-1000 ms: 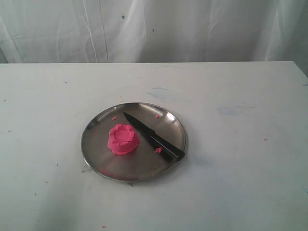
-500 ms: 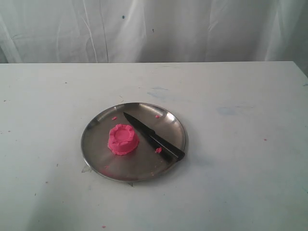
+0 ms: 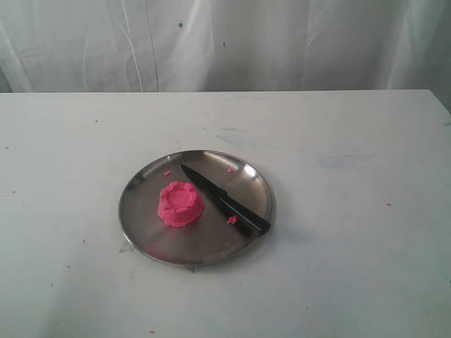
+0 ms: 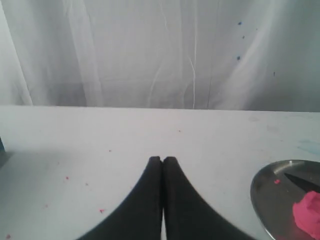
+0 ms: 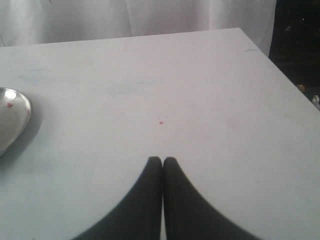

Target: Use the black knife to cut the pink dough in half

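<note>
Pink dough sits whole on the steel plate, left of centre, round w/ a dented top, no cut in it. Black knife lies flat on the same plate just beside the dough on its right, tip pointing to the plate's far-left side, handle running down to the near-right rim and poking slightly over it. Tip looks close to the dough but whether it touches, can't tell. A few pink crumbs are scattered on the plate, one next to the handle.

Neither arm shows in the exterior view. Left gripper has its jaws pressed together, holding nothing, above bare white table, w/ the plate edge, a bit of dough and the knife tip off to one side of its view. Right gripper is likewise closed and empty, well apart from the plate, only the rim visible in its cam.

Judgement: task not begun. Handle overhanging toward the right side probably makes it the easy pick for the right arm; jaws would need to part first. Flat-lying slim handle on slick metal could slide when pinched.
</note>
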